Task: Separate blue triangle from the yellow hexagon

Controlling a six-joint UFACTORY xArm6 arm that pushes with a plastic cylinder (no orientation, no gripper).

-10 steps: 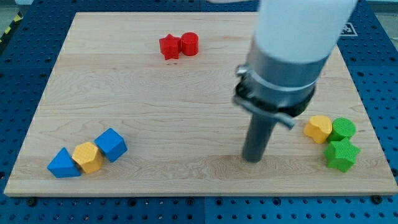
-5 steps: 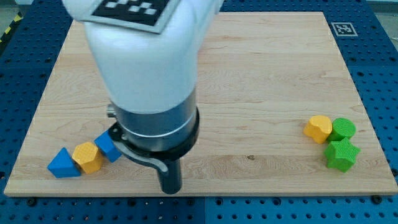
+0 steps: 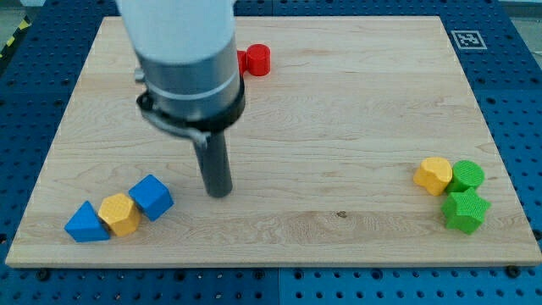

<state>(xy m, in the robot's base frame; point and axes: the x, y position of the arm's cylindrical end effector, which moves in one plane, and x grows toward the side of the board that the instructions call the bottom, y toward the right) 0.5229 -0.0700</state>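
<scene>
A blue triangle [image 3: 85,223] lies at the board's bottom left, touching a yellow hexagon [image 3: 118,213] on its right. A blue cube [image 3: 152,197] touches the hexagon's other side, so the three form a slanted row. My tip [image 3: 219,193] rests on the board to the right of the blue cube, a short gap away, touching no block.
A red cylinder [image 3: 257,60] sits near the view's top, with the arm body hiding what lies to its left. At the right edge a yellow heart [image 3: 434,175], a green cylinder [image 3: 467,176] and a green star [image 3: 466,210] are clustered. The wooden board [image 3: 339,127] lies on a blue perforated base.
My tip swept from the board's middle right to the bottom edge near the left blocks, then moved up and slightly left to beside the blue cube. No block has moved.
</scene>
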